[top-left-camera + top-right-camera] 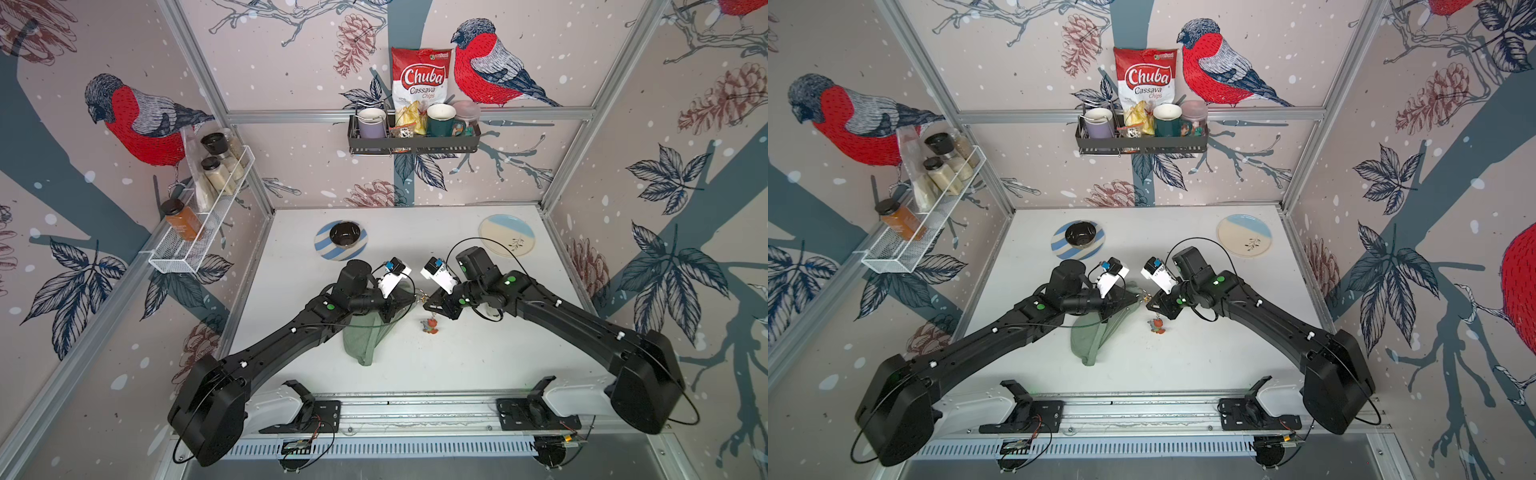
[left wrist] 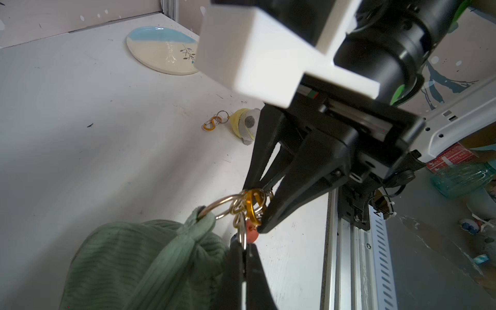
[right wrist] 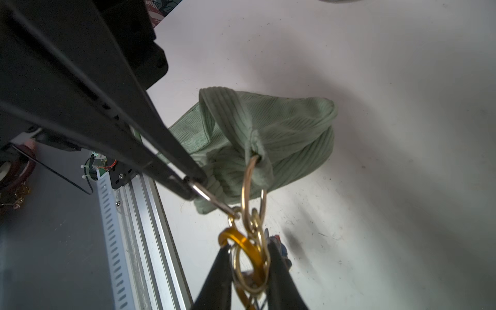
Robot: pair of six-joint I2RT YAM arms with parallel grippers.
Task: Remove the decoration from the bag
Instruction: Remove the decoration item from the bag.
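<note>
The bag (image 1: pixel 365 338) hangs mid-table, its far end lifted and its near end apparently slumped on the white table (image 1: pixel 457 365). A big brass ring (image 3: pixel 248 185) runs through its strap loop, and off that cluster dangles the decoration (image 1: pixel 430 326), a small orange charm just right of the bag.

We're in the unclipping step, I'd say. The left gripper (image 3: pixel 192 189) is pinched tight on a silver key ring (image 3: pixel 209 198), bracing the hardware. The right gripper (image 2: pixel 255 208) is closing its jaws around the gold clip (image 3: pixel 241 243).

The next move calls for pressing that clip's gate open and slipping it off the ring without dragging the bag along.

Both arms stretch in from the near corners, wrists angled down, tips almost meeting at centre.
</note>
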